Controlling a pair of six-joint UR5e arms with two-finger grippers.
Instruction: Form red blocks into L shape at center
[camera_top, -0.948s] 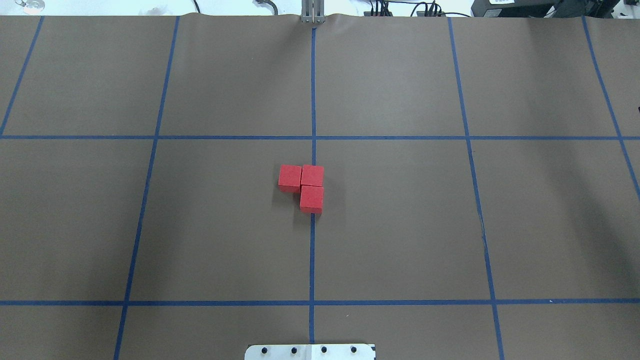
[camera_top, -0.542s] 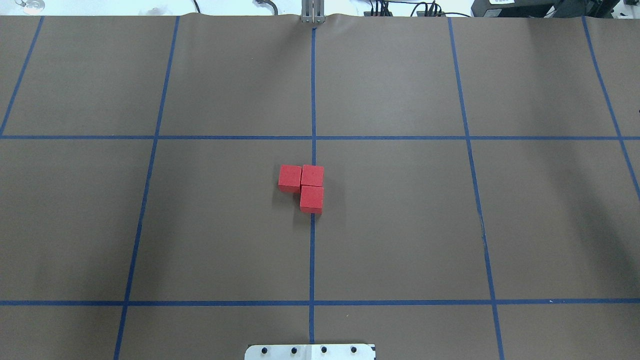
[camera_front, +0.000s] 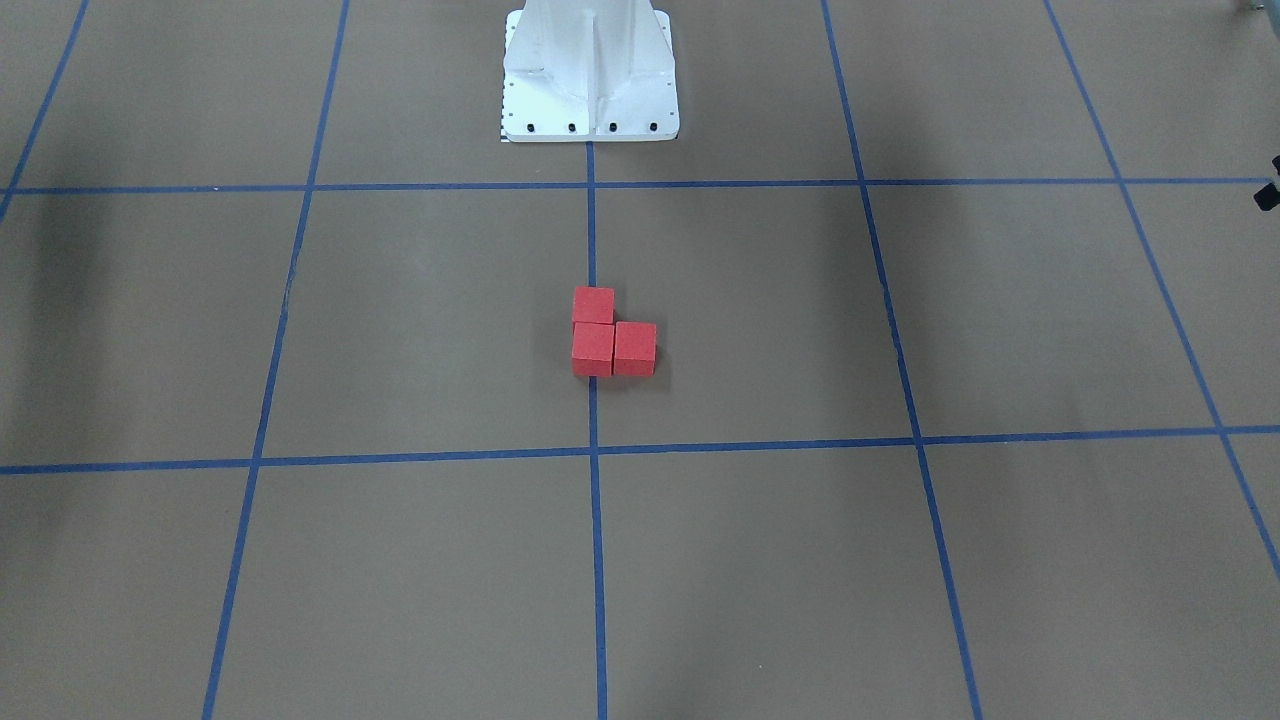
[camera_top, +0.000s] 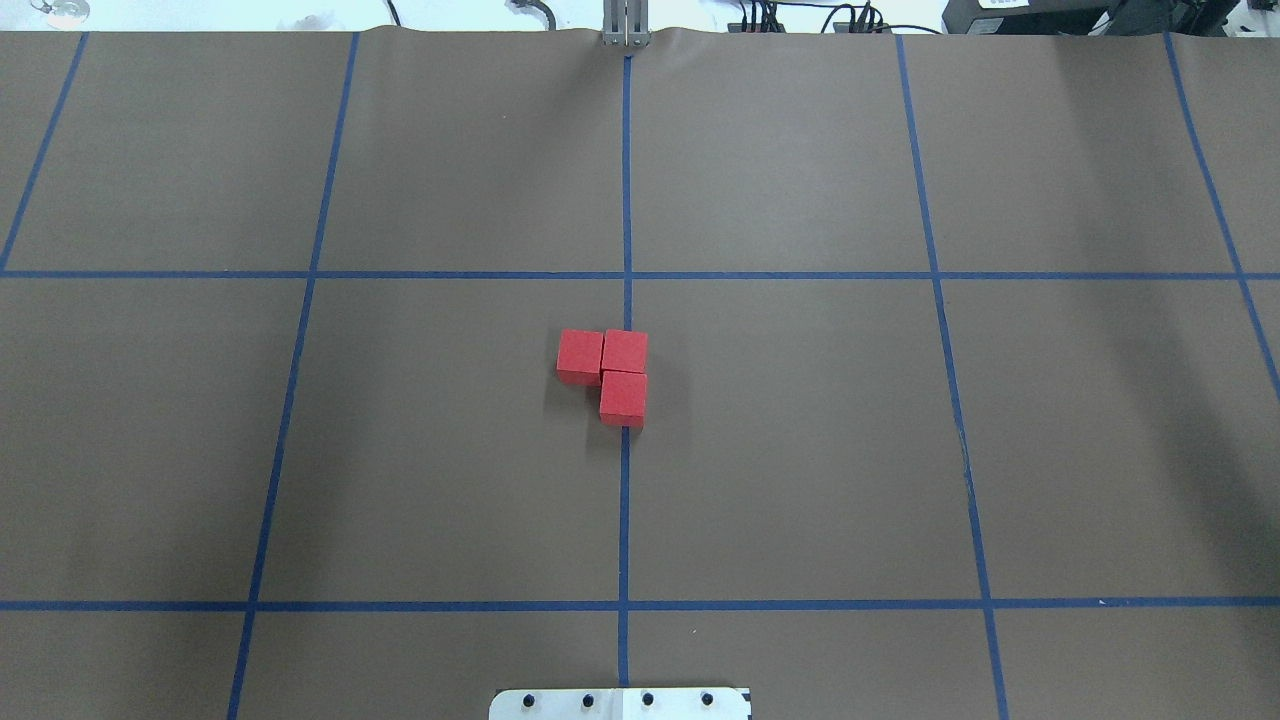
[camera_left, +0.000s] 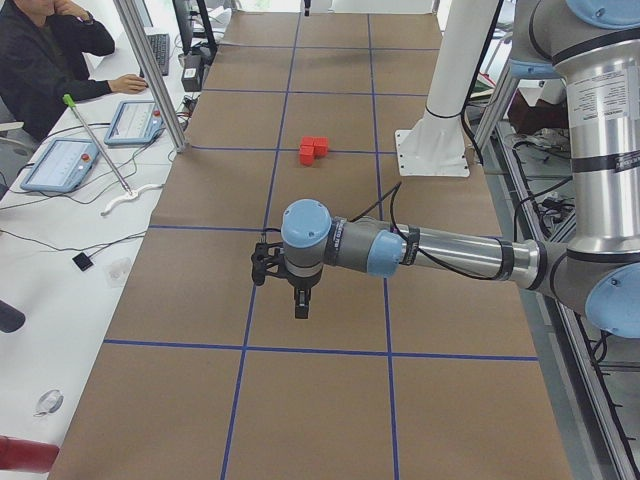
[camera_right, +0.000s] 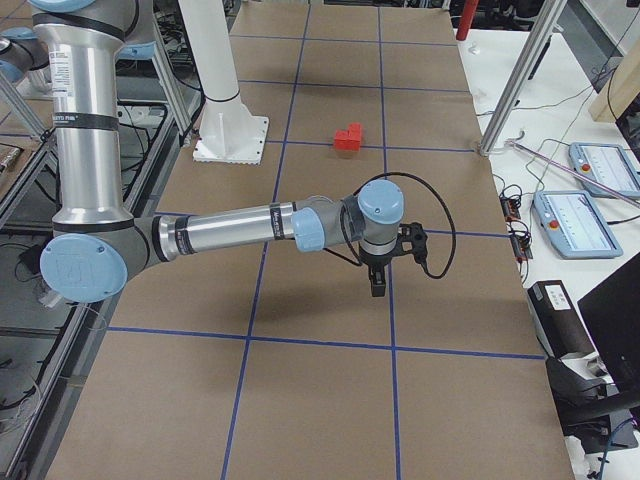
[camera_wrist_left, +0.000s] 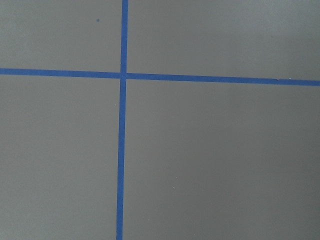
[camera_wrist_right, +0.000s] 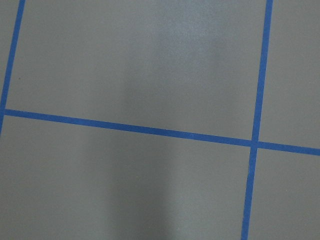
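Three red blocks sit together in an L on the brown table at the centre line. In the overhead view one (camera_top: 580, 355) is at the left, one (camera_top: 625, 351) forms the corner, and one (camera_top: 623, 397) lies nearer the robot. They also show in the front-facing view (camera_front: 592, 347) and both side views (camera_left: 313, 150) (camera_right: 349, 139). My left gripper (camera_left: 300, 305) hangs over bare table far from the blocks, and I cannot tell if it is open. My right gripper (camera_right: 377, 288) hangs likewise at the other end, and its state cannot be told either. Both wrist views show only paper and tape.
Blue tape lines (camera_top: 626, 200) divide the brown paper into a grid. The robot's white base (camera_front: 588, 75) stands at the near edge. An operator (camera_left: 50, 60) sits at a side bench with tablets (camera_left: 62, 163). An aluminium post stands at the far edge.
The three blocks have not moved. A small dark part at the right edge of the overhead view has slipped out of frame.
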